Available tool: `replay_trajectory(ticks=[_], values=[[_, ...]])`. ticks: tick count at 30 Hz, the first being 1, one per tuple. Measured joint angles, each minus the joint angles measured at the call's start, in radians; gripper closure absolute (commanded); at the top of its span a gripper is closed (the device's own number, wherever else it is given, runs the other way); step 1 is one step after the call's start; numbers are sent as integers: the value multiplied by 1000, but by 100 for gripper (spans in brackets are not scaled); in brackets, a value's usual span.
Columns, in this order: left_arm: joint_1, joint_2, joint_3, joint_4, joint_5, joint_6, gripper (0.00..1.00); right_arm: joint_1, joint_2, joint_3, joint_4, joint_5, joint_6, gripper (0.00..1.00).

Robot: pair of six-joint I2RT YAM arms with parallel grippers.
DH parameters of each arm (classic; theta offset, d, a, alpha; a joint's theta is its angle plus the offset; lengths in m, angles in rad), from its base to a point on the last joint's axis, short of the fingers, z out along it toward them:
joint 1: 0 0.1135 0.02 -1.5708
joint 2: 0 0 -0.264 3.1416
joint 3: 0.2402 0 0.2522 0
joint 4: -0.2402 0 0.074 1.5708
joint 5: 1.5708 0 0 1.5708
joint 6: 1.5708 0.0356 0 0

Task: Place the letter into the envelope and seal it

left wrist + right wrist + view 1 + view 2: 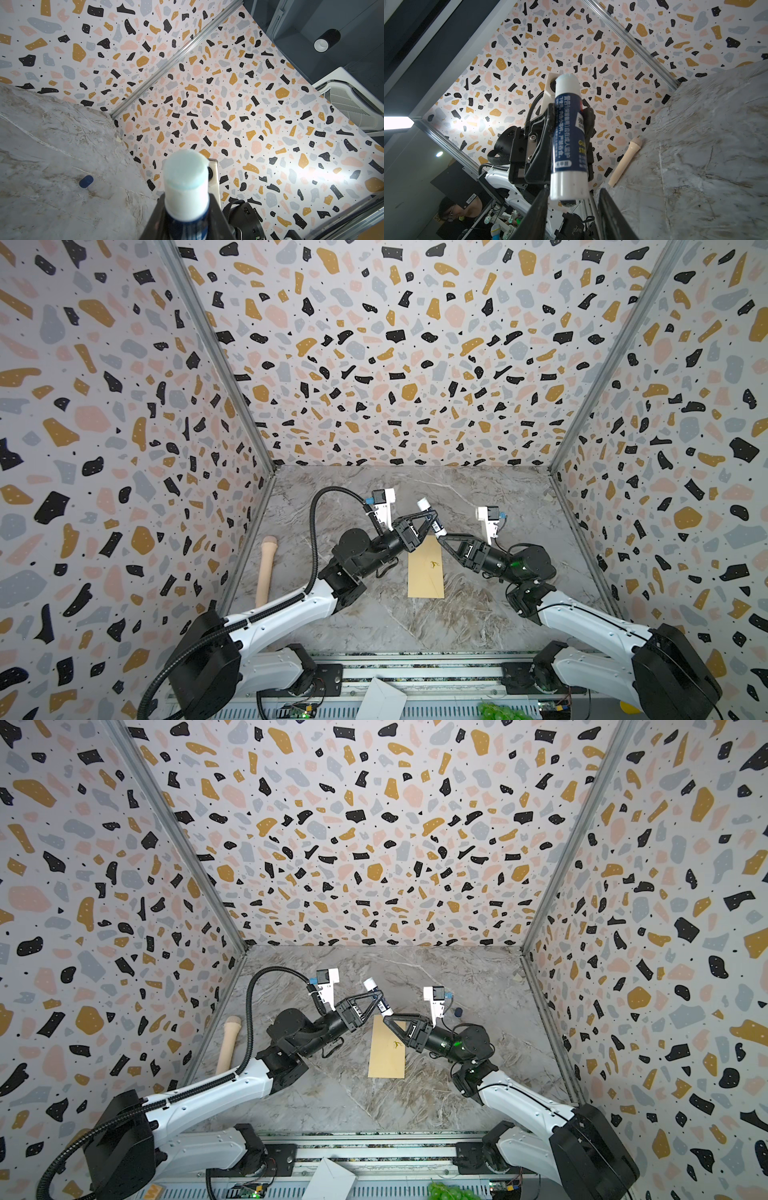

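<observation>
Right wrist: your left gripper (570, 118) clenches a blue-labelled white glue stick (569, 145); right gripper (572, 191) straddles its base, unclenched. Likely sealing: clamp, then glue the tan paper envelope (426, 576) at six o'clock.

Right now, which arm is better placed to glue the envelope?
Left, probably. The left hand grips the uncapped glue stick near the far end of the envelope. The right hand is open around the stick's base, holding nothing.

Chinese warning print on glue stick (568, 135)
</observation>
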Motion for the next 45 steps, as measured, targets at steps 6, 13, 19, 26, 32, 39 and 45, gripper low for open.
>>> replay_trajectory(ticks=[6, 13, 19, 26, 32, 39, 45], values=[[0, 0, 0, -1, 0, 3, 100, 2, 8, 11, 13, 2, 15, 65], [0, 0, 0, -2, 2, 8, 100, 4, 21, 19, 13, 7, 21, 74], [0, 0, 0, -2, 1, 12, 100, 4, 20, 29, -9, 9, 0, 80], [10, -1, 2, -6, -39, 34, 100, 53, -63, 161, -409, 125, -259, 87], [11, -1, 22, -13, -88, 58, 100, 204, -92, 345, -809, 462, -592, 90], [11, 0, 23, -64, -119, 111, 100, 429, -18, 449, -980, 962, -890, 91], [11, 5, 23, -88, -133, 129, 100, 532, 53, 478, -985, 1248, -1060, 75]])
